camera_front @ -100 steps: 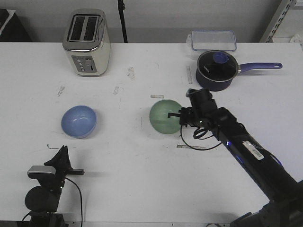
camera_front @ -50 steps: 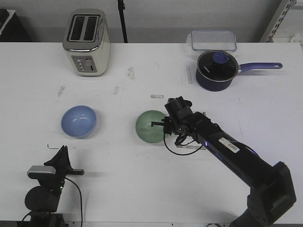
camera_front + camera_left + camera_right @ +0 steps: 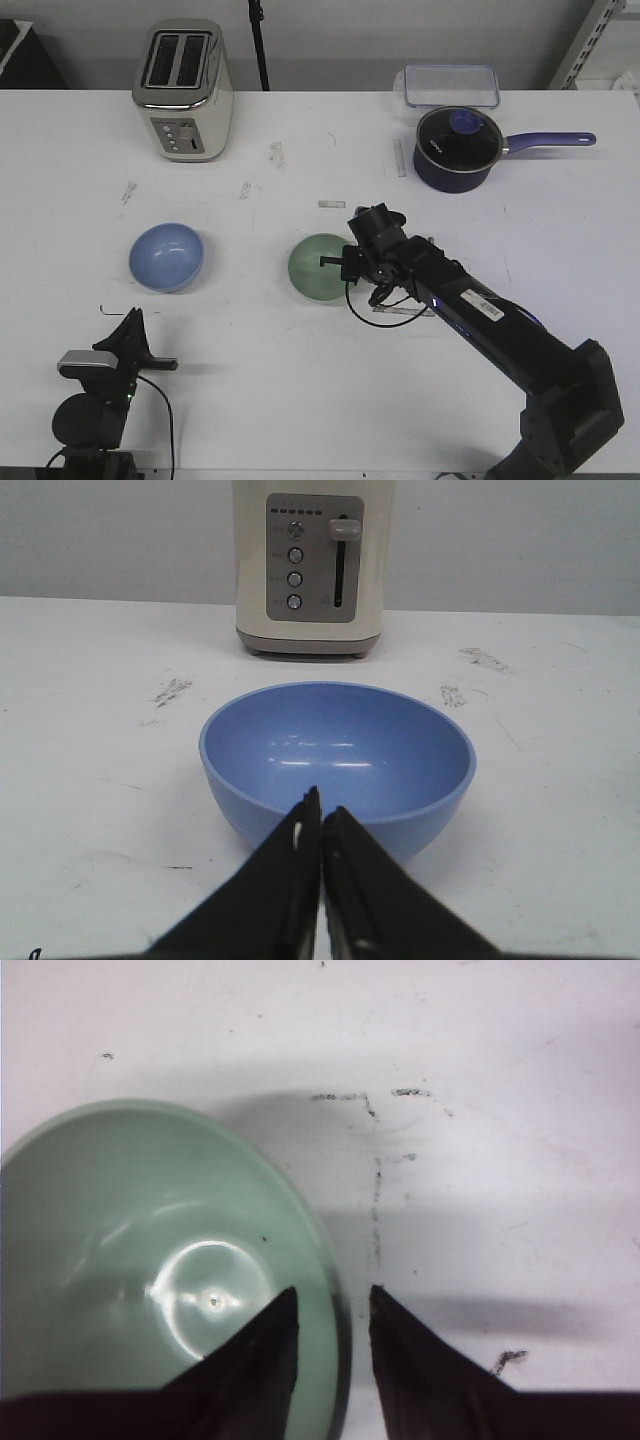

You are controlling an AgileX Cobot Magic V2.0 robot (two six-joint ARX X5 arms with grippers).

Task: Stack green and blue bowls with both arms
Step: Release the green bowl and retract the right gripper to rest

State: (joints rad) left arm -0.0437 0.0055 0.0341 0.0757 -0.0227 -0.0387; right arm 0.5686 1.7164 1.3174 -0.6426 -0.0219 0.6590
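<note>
Right gripper (image 3: 333, 1315) straddles the green bowl (image 3: 318, 266) rim, 1 finger inside; left gripper (image 3: 321, 815) is clenched empty. Glossy, probably slippery, light.

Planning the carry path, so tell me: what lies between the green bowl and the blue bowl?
Nothing: in the front view only bare white table separates the green bowl from the blue bowl.

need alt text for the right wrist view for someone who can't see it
The right gripper straddles the rim of the green bowl, one black finger inside the bowl and one outside, on a white table. The bowl looks empty and glossy, and the table beside it carries dark scuff marks.
</note>
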